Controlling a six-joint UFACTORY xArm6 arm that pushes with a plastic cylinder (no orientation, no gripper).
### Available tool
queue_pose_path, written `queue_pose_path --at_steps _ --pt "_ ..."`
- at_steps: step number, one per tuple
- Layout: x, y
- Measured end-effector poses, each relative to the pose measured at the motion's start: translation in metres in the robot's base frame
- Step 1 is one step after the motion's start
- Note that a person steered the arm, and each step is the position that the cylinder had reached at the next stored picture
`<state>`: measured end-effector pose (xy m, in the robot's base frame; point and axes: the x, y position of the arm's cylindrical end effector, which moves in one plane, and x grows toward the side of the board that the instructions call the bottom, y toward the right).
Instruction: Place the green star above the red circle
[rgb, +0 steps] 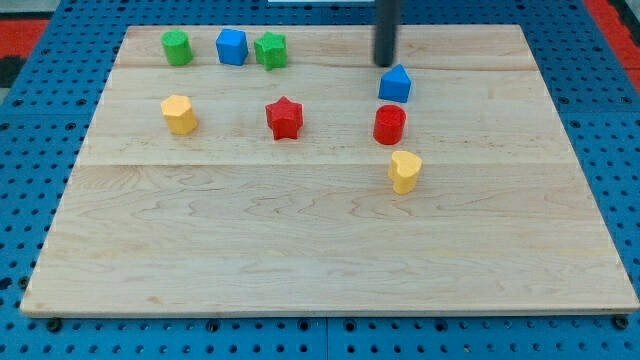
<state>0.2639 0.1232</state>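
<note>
Pale, straight-grained wooden board on a blue pegboard surface dotted with holes. Across it: a green cylinder block, a blue cube block, a green star block, a yellow hexagonal block, a red star block, a blue triangular block, a red circle block and a yellow heart block. My tip ends a dark grey rod.

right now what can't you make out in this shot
- Rod's upper part and the arm: cut off by the camera view's top edge; only my tip shows, just above the blue block.
- Green star and blue cube: touching or apart, unclear.
</note>
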Motion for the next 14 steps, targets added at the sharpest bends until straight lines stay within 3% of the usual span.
queue_pose_path --at_steps 1,3,4,5,7,8,9,11,12,13,14 --pt "0.043 0.017" --pt "0.030 -0.199" --pt "-0.002 -0.213" --pt "-0.011 -0.268" --pt "-0.034 -0.221" --pt "-0.050 -0.234" --pt "-0.040 -0.162" --pt "0.026 -0.115" --pt "0.025 -0.076" --pt "-0.011 -0.075" --pt "0.009 -0.051"
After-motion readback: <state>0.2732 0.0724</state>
